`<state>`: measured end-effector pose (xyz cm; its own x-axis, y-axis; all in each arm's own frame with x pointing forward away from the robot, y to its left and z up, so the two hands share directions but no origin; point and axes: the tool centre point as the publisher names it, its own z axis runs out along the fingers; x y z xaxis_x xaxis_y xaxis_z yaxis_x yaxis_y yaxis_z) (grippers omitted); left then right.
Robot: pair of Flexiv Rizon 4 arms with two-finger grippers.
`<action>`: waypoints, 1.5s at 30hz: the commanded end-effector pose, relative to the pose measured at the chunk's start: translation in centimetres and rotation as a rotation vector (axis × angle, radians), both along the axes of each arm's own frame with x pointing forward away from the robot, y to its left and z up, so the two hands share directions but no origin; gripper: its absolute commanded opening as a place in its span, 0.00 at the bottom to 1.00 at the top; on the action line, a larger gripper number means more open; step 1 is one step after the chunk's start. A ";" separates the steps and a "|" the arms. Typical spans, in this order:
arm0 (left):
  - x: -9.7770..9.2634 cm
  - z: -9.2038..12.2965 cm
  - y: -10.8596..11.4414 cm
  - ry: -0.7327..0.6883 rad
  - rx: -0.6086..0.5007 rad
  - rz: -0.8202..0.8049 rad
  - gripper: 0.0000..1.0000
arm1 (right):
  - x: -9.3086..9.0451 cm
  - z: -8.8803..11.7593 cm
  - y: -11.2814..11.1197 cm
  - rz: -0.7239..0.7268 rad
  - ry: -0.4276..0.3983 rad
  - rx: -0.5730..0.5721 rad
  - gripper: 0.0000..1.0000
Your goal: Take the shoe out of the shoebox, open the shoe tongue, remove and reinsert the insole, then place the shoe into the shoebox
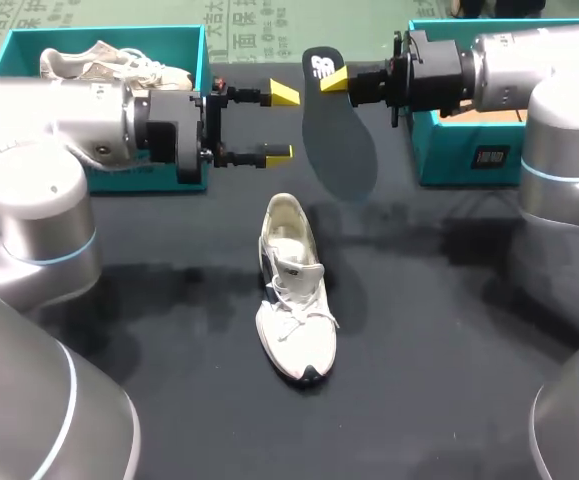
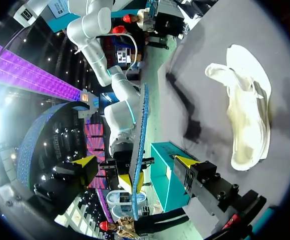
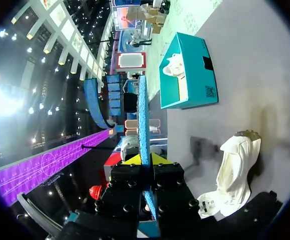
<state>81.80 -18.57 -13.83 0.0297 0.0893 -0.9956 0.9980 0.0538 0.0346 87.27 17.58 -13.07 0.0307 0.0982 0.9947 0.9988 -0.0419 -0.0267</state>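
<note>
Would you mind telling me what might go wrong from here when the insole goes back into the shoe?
1. The right gripper pinches the insole at one end only, so the rest hangs free above the table; it may swing or slip on the way down.
2. The shoe lies loose on the table and the left gripper is open, away from it, so pushing the insole in could shove or tip the shoe.
</note>
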 end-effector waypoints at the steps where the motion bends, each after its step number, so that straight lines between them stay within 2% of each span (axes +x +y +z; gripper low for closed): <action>1: 0.8 -0.3 -1.6 -0.012 -0.017 0.003 1.00 | 0.0 -0.3 0.6 0.012 0.027 0.003 0.00; 2: 1.0 -0.3 -1.9 -0.014 -0.019 0.005 0.93 | 0.0 -0.4 0.7 0.011 0.032 0.006 0.00; 3: 1.1 -0.3 -2.1 -0.017 -0.018 0.009 0.82 | 0.0 -0.4 0.8 0.008 0.037 0.010 0.00; 4: 1.3 -0.4 -2.3 -0.016 -0.021 0.009 0.77 | 0.0 -0.4 0.8 0.008 0.037 0.010 0.00; 6: 1.6 -0.5 -2.7 -0.016 -0.022 0.014 0.76 | 0.0 -0.4 0.8 0.008 0.037 0.010 0.00; 9: 1.9 -0.7 -3.4 -0.012 -0.026 0.020 0.64 | 0.0 -0.4 0.8 0.008 0.037 0.010 0.00; 13: 1.8 -0.6 -3.9 -0.011 -0.035 0.020 0.65 | 0.0 -0.4 0.8 0.008 0.037 0.010 0.00; 15: 1.8 -0.6 -4.0 -0.011 -0.037 0.019 0.58 | 0.0 -0.4 0.8 0.008 0.037 0.010 0.00; 17: 1.8 -0.7 -4.1 -0.012 -0.035 0.018 0.55 | 0.0 -0.4 0.8 0.008 0.037 0.010 0.00; 18: 1.7 -0.7 -4.1 -0.011 -0.035 0.017 0.48 | 0.0 -0.4 0.8 0.008 0.037 0.010 0.00; 19: 1.7 -0.7 -4.1 -0.013 -0.034 0.017 0.46 | 0.0 -0.4 0.8 0.008 0.037 0.010 0.00; 23: 1.6 -0.8 -4.2 -0.020 -0.033 0.020 0.43 | 0.0 -0.4 0.8 0.008 0.037 0.010 0.00; 26: 1.6 -0.7 -4.2 -0.025 -0.036 0.019 0.35 | 0.0 -0.4 0.8 0.008 0.037 0.010 0.00; 31: 1.4 -0.6 -4.2 -0.037 -0.031 0.013 0.31 | 0.0 -0.4 0.8 0.008 0.037 0.010 0.00; 37: 1.6 -0.5 -4.4 -0.036 -0.031 0.016 0.12 | 0.0 -0.4 0.8 0.008 0.037 0.010 0.00; 42: 1.7 -0.5 -4.6 -0.035 -0.028 0.014 0.12 | 0.0 -0.4 0.8 0.008 0.037 0.010 0.00; 44: 1.7 -0.6 -4.8 -0.034 -0.025 0.014 0.00 | 0.0 -0.4 0.8 0.008 0.037 0.010 0.00; 45: 1.7 -0.6 -4.8 -0.033 -0.023 0.014 0.00 | 0.0 -0.4 0.8 0.008 0.037 0.010 0.00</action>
<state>83.38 -22.95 -14.39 0.0618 0.0620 -0.9962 0.9956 0.0668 0.0659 87.27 18.29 -13.46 0.0663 0.0881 0.9939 0.9974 -0.0325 -0.0636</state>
